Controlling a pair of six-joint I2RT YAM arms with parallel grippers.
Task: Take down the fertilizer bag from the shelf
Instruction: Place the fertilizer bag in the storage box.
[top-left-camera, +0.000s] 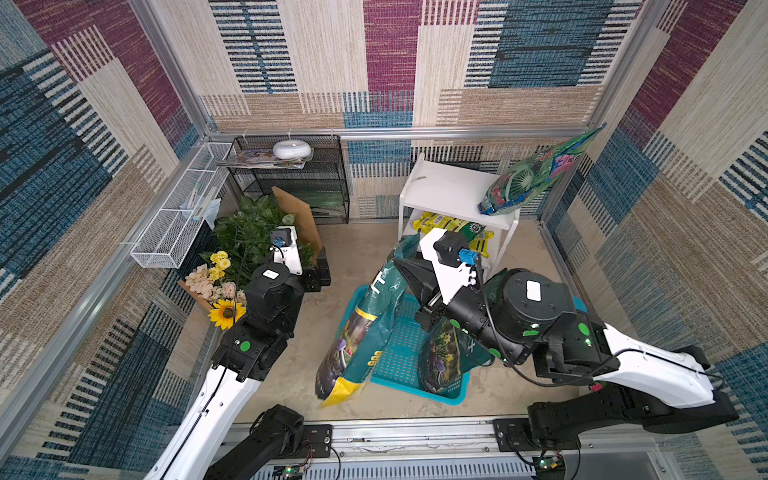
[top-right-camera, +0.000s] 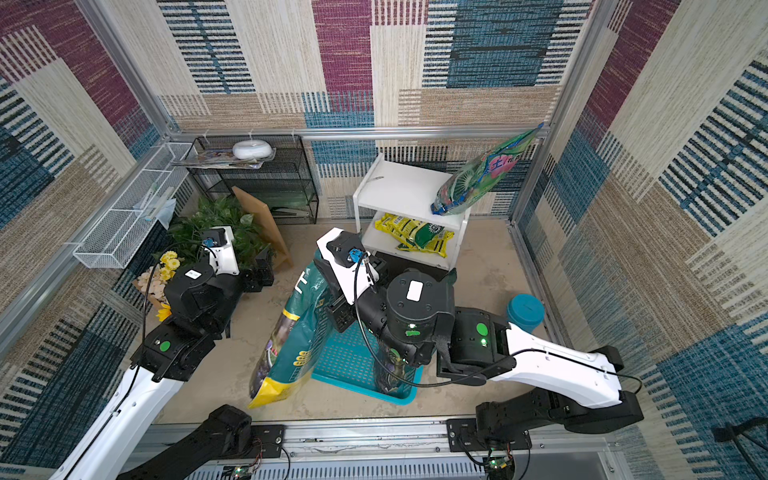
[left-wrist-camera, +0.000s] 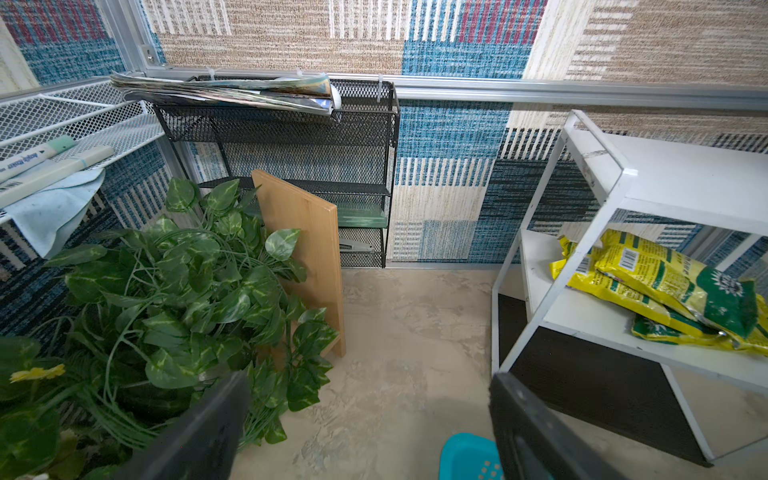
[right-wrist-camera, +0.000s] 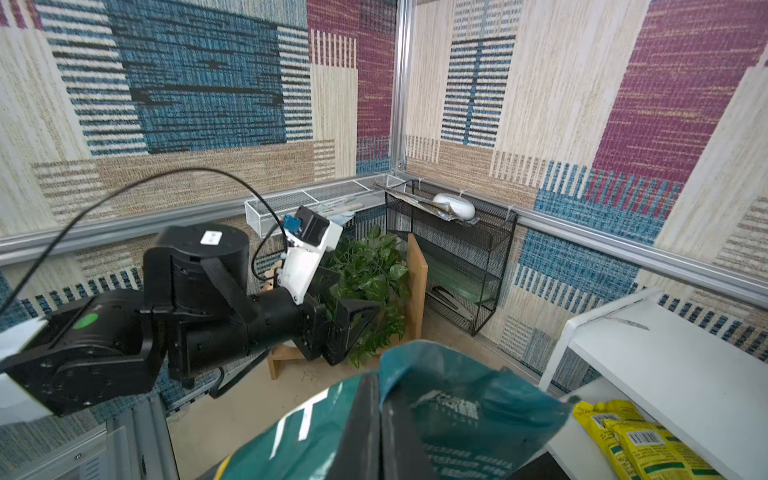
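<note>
1. Our left arm (top-left-camera: 232, 374) reaches in from the front rail, its wrist above the artificial flowers (top-left-camera: 216, 282).
2. The left gripper (left-wrist-camera: 368, 378) is held well above the bare floor just beside the leafy plant (left-wrist-camera: 187, 282) and faces the black mesh rack (left-wrist-camera: 291, 137). Its jaws are spread wide with nothing between them.
3. The fertilizer bag (top-left-camera: 365, 328), teal with a yellow bottom, is off the shelf and hangs tilted. Its bottom end is in the air near the front-left corner of the teal basket (top-left-camera: 399, 357), and its body hangs above that basket's left rim. It is well apart from the left gripper.
4. The right gripper (right-wrist-camera: 379, 399) pinches the bag's top edge, with its fingers (right-wrist-camera: 361, 419) pressed together on the film. In the right wrist view the bag slants down from them.
5. Our right arm (top-left-camera: 648, 370) comes from the front right, with its elbow bent and its wrist over the basket, above a second bag (top-left-camera: 442, 357) lying in it.
6. The shelf (top-left-camera: 449, 191) stands just behind the gripped top edge. Yellow bags (top-left-camera: 449, 224) lie on its lower board, and a green patterned bag (top-left-camera: 532, 174) leans on its top board.
</note>
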